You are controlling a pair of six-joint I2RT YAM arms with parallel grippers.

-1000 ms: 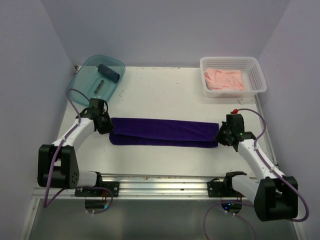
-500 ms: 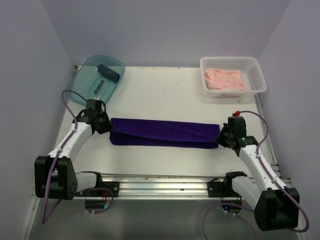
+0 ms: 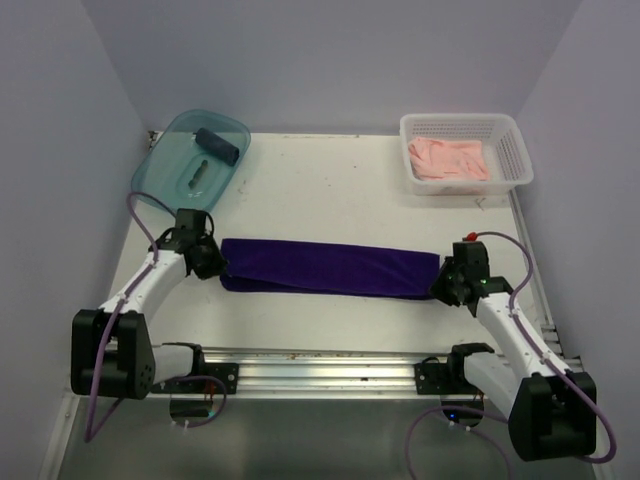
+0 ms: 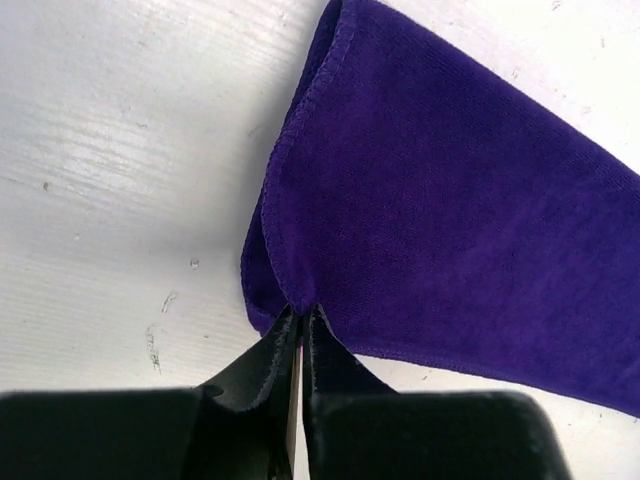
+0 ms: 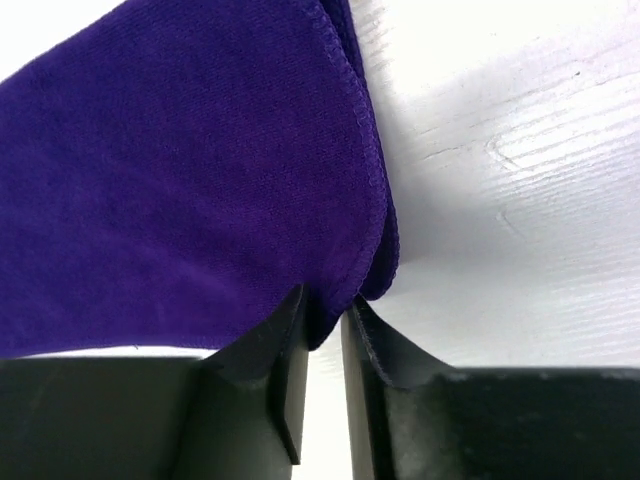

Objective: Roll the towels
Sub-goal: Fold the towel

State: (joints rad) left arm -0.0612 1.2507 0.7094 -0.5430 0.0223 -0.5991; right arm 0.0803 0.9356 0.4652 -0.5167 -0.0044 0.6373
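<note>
A deep purple towel (image 3: 330, 267) lies folded into a long strip across the middle of the table. My left gripper (image 3: 212, 262) is shut on its left end (image 4: 300, 305), pinching the hem. My right gripper (image 3: 444, 284) is slightly open at its right end (image 5: 330, 300), a fold of cloth between the fingers. A dark slate-blue towel (image 3: 220, 146) sits rolled in the teal bin (image 3: 170, 170) at the back left. A pale pink towel (image 3: 450, 158) lies crumpled in the white basket (image 3: 512, 150) at the back right.
The teal bin stands just behind my left arm. The white basket stands at the back right corner. A metal rail (image 3: 320, 362) runs along the near edge. Walls close in on the left, right and back.
Both grippers have drawn slightly toward the near edge with the towel ends, and the strip looks about as wide as before.
</note>
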